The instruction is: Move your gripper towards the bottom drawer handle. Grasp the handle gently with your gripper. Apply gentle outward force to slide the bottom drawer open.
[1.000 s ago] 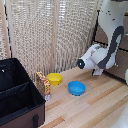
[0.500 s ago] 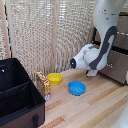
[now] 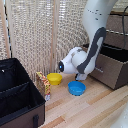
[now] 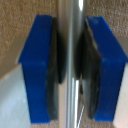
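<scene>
1. Wrist view only: the bottom drawer handle [image 4: 73, 60], a thin pale silver bar with a bright sheen along its length, runs between the two fingers [image 4: 40, 70] of the gripper [image 4: 73, 75]. The fingers are blue blocks faced with dark pads. Both pads sit against the bar, so the jaws are pinched on the handle. The exterior view does not show this contact.
2. Exterior view only: the bulky, glossy white arm [image 3: 95, 30] bends down from the top of the picture, with a dark band along its lower link. Its end [image 3: 81, 76] meets the front of the bottom drawer [image 3: 107, 70]; the fingers cannot be made out there.
3. The bottom drawer is a deep, dark brown box with a flat front, at the exterior view's right, standing out from the drawers stacked above it. Whether it rests on the floor cannot be told.
4. Behind the fingers in the wrist view lies a coarse brownish surface, blurred.
5. On the pale wooden floor [image 3: 100, 107]: a round blue bowl [image 3: 76, 88] and a yellow bowl [image 3: 54, 78], near each other, and a small patterned box [image 3: 44, 83] upright beside the yellow bowl.
6. A large black fabric case [image 3: 19, 97], open-topped with inner dividers, fills the exterior view's lower left.
7. A woven reed screen [image 3: 40, 35] forms the backdrop.
</scene>
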Available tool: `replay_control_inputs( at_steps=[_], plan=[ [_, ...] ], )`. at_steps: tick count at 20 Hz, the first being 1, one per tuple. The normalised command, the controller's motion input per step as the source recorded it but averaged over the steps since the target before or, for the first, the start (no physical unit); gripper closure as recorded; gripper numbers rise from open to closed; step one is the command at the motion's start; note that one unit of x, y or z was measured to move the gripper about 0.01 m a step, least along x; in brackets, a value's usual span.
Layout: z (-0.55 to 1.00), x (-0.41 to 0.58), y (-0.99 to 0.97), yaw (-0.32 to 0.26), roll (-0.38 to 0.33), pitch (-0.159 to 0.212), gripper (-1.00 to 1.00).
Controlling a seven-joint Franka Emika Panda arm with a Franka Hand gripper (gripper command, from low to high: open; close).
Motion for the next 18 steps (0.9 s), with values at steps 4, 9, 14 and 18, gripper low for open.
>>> replay_control_inputs(
  at_steps=[4, 9, 14, 18],
  plan=[
    [0.07, 0.156, 0.07, 0.0, -0.038, 0.021, -1.0],
    [0.42, 0.216, -0.06, 0.071, 0.044, 0.05, -1.0],
    [0.79, 0.191, -0.02, 0.039, 0.045, 0.052, -1.0],
    [0.9, 0.296, 0.0, 0.0, 0.065, 0.088, -1.0]
  ],
)
